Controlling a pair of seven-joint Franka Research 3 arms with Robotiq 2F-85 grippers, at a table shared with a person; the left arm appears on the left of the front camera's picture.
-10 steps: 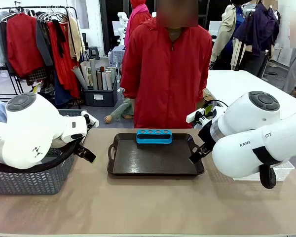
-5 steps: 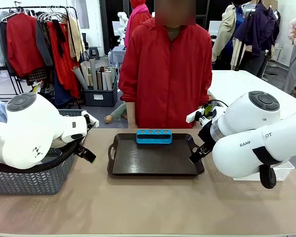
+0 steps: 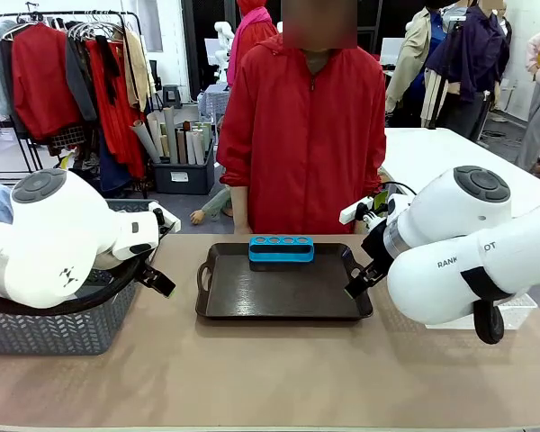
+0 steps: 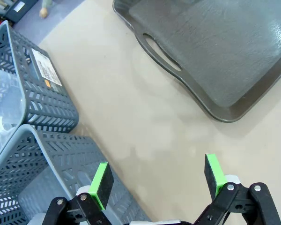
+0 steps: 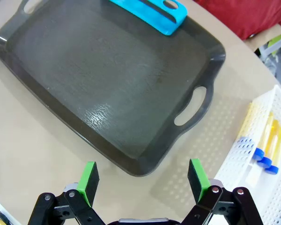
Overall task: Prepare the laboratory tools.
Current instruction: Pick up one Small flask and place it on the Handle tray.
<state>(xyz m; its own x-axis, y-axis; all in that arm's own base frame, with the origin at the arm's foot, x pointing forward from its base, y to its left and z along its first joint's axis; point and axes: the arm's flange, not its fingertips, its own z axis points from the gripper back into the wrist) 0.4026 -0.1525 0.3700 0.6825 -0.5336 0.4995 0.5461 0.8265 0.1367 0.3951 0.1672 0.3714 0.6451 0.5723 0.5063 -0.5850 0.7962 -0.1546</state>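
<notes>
The blue rack (image 3: 281, 249) (image 5: 147, 14) stands on the far edge of the dark tray (image 3: 283, 297) (image 5: 107, 84), its holes bare. Several yellow-orange tubes with blue caps (image 5: 263, 146) lie in the white lattice bin (image 5: 246, 159). A clear container (image 4: 1, 105) sits inside a grey mesh basket (image 4: 42, 101). My left gripper (image 4: 158, 176) hangs open over bare table between the baskets and the tray's left handle (image 4: 163, 49). My right gripper (image 5: 143, 176) hangs open above the table just off the tray's near right corner. Neither gripper holds anything.
A person in a red jacket (image 3: 301, 126) stands at the far side behind the tray. A grey mesh basket (image 3: 54, 328) sits at the table's left edge under my left arm. The white lattice bin (image 3: 515, 310) is at the right, behind my right arm.
</notes>
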